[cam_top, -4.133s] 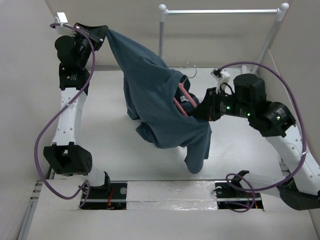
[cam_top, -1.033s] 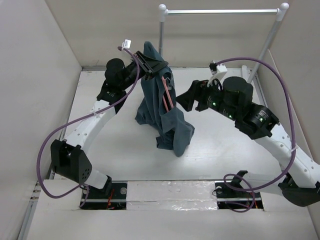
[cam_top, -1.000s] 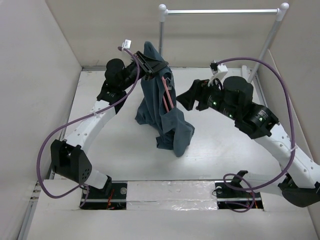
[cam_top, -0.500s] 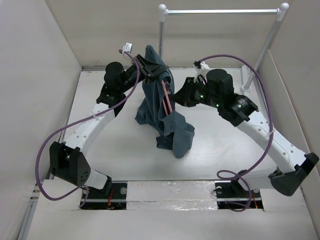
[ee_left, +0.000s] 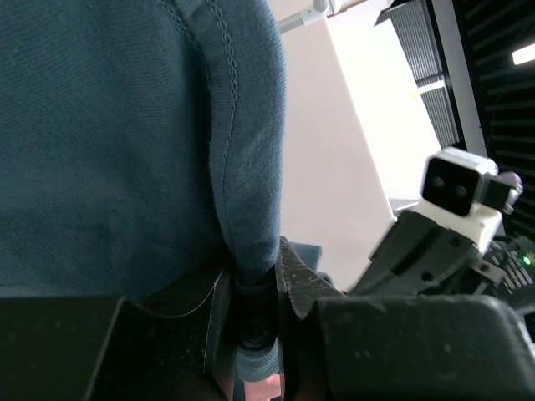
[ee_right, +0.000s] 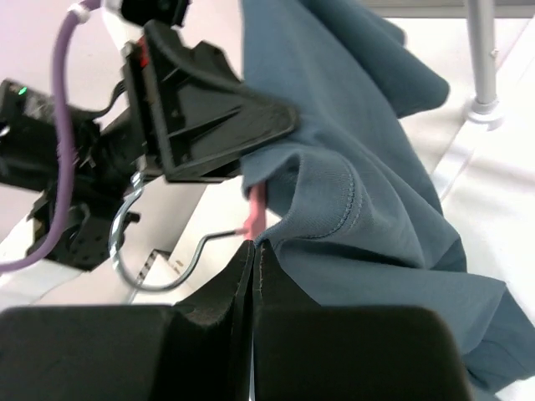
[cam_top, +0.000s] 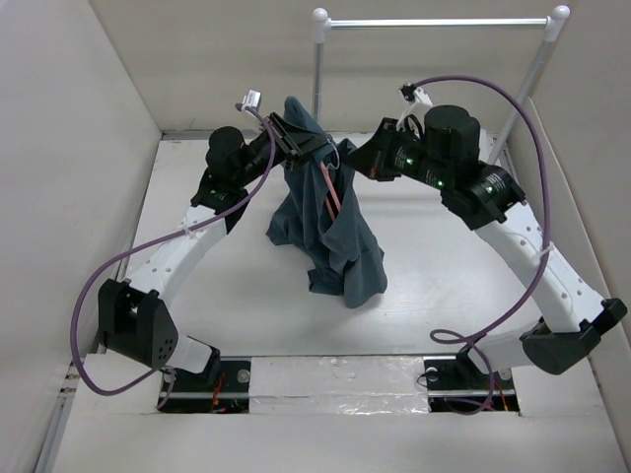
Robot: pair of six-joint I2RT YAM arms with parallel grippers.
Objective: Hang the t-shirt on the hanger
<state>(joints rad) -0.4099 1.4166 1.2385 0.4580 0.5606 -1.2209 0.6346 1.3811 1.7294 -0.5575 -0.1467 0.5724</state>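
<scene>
Top view: t-shirt (cam_top: 325, 222) hangs limp from left gripper (cam_top: 304, 143), its tail on the worktop (cam_top: 424, 286); hanger (cam_top: 333, 192) sits inside it.
Left wrist: left gripper clenched on the hem. Cloth is soft and light, so grip at the seams.
Right wrist: right gripper (ee_right: 253, 247) closed at the collar, possibly pinching cloth.

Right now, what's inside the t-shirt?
A pink strip of the hanger shows through the t-shirt's opening, and its metal hook pokes out near the collar. Fabric covers the rest of the hanger.
</scene>
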